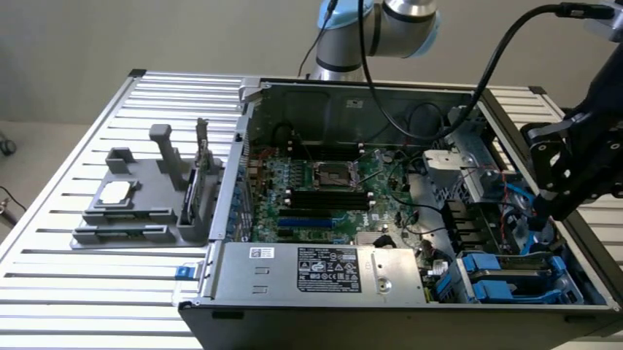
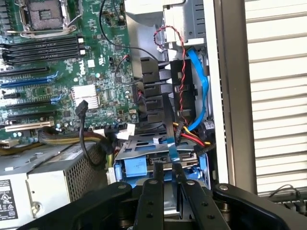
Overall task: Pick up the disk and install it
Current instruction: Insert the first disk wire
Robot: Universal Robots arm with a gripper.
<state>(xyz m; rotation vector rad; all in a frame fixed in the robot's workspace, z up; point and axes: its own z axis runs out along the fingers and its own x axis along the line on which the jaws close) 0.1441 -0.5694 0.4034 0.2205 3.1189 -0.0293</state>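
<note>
My black gripper (image 1: 547,217) reaches down into the open computer case (image 1: 244,146) at the exterior view's right, over the drive bay. In the wrist view its two fingers (image 2: 154,184) stand close together around a thin blue-edged slab seen edge-on, the disk (image 2: 169,149), and my gripper (image 2: 169,168) is shut on it. The disk points down toward the blue-framed bay (image 2: 136,167) with its silver plate. In the exterior view the arm hides most of the disk.
Red, yellow and blue cables (image 2: 192,81) crowd the bay beside the case's side wall (image 2: 230,96). The silver power supply (image 1: 322,270) and the motherboard (image 1: 322,189) fill the case. A grey fixture (image 1: 146,211) with a small chip stands on the slatted table.
</note>
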